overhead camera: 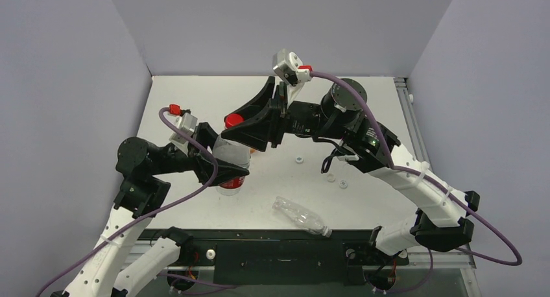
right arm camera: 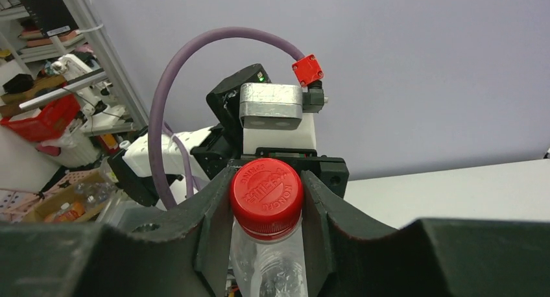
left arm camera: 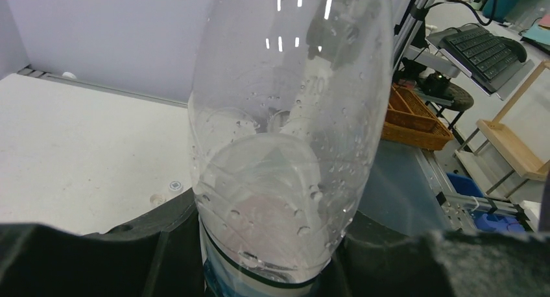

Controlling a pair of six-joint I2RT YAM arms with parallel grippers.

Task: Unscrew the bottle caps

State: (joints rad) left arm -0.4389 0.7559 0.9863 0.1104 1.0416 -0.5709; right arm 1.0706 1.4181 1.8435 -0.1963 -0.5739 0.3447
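Observation:
A clear bottle (overhead camera: 232, 155) with a red label stands upright left of the table's middle. My left gripper (overhead camera: 228, 174) is shut on its lower body. In the left wrist view the bottle (left arm camera: 285, 128) fills the frame between my black fingers, and the left gripper (left arm camera: 269, 261) grips it low. The bright red cap (overhead camera: 233, 120) sits on the bottle's neck. My right gripper (overhead camera: 241, 130) is shut on it from the right. In the right wrist view the red cap (right arm camera: 266, 196) is pinched between both fingers of the right gripper (right arm camera: 266, 209). Three whitish caps (overhead camera: 299, 159), (overhead camera: 331, 178), (overhead camera: 342, 183) lie loose on the table.
A capless clear bottle (overhead camera: 301, 216) lies on its side near the table's front edge, right of the held bottle. A small orange object (overhead camera: 252, 152) shows just behind the held bottle. Walls close the table at the back and on both sides.

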